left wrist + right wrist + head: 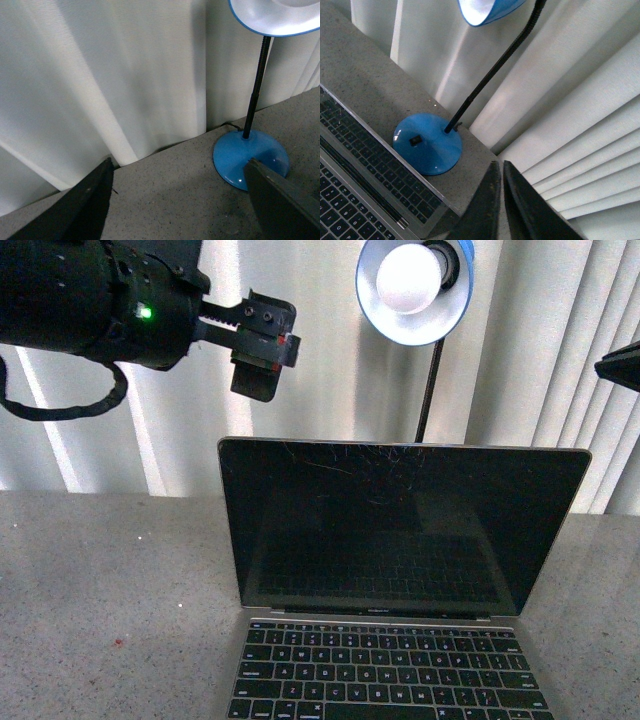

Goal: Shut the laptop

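White pleated curtains point(330, 390) close the whole background, and below them lies a grey speckled table point(100, 590). On this table, from the centre of the front view down to 6 o'clock, we see the laptop point(400, 530). It stands open. Its screen is upright, dark, and carries thin scratch-like lines near the upper edge. Its black keys run out of the picture at 6 o'clock.

Behind the lid, at about 12 o'clock, a blue lamp point(415, 290) rises on a thin black neck, with its white bulb turned toward us. In the right wrist view we find its round blue base point(427, 142) on the table, near the back of the laptop lid, between the laptop and the curtains.

At about 10 o'clock in the front view a black arm with a small green light hangs in the air, above the table and apart from the laptop. It carries the left gripper point(178, 165). In the left wrist view its two dark fingers point(85, 205) are wide apart, and nothing is between them.

At 2 o'clock, on the edge of the front view, only a dark corner of the right gripper point(501, 170) shows. In its own wrist view the jaws are pressed together with nothing between them, and they hang above the table edge near the curtains, not touching the laptop.
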